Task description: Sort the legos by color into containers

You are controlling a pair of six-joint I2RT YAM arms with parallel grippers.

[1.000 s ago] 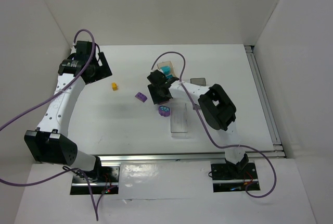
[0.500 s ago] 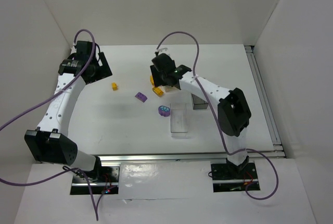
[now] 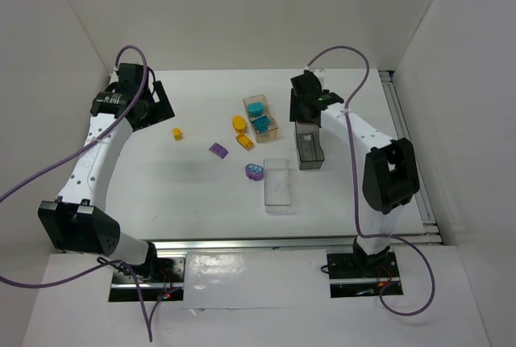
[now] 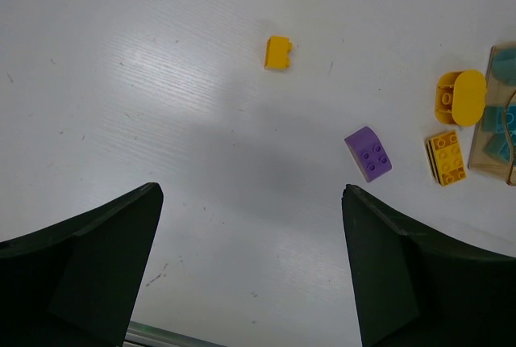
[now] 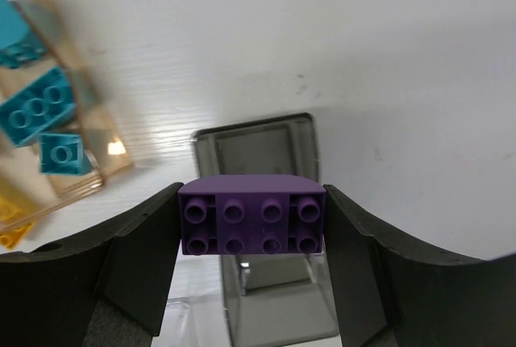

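Note:
My right gripper (image 5: 251, 227) is shut on a purple brick (image 5: 251, 219), studs facing the camera, held above the far end of the dark grey box (image 5: 251, 127). In the top view the right gripper (image 3: 305, 111) hangs over that box (image 3: 310, 147). The tan box (image 3: 261, 118) holds teal bricks (image 5: 36, 109). The clear box (image 3: 277, 186) lies near the front. Loose on the table are a small yellow brick (image 3: 176, 133), a purple brick (image 3: 218, 150), a rounded yellow brick (image 3: 239, 123), a flat yellow brick (image 3: 244, 142) and a round purple piece (image 3: 255, 171). My left gripper (image 4: 251, 266) is open and empty at the far left (image 3: 153, 105).
White walls close in the table at the left, back and right. A metal rail (image 3: 407, 153) runs along the right edge. The left wrist view shows the small yellow brick (image 4: 278, 52), the purple brick (image 4: 368, 153) and both other yellow bricks (image 4: 459, 98) beside the tan box (image 4: 501, 133).
My right arm has swung from the middle of the table, past the tan box, to the right over the dark grey box. The left arm has not moved.

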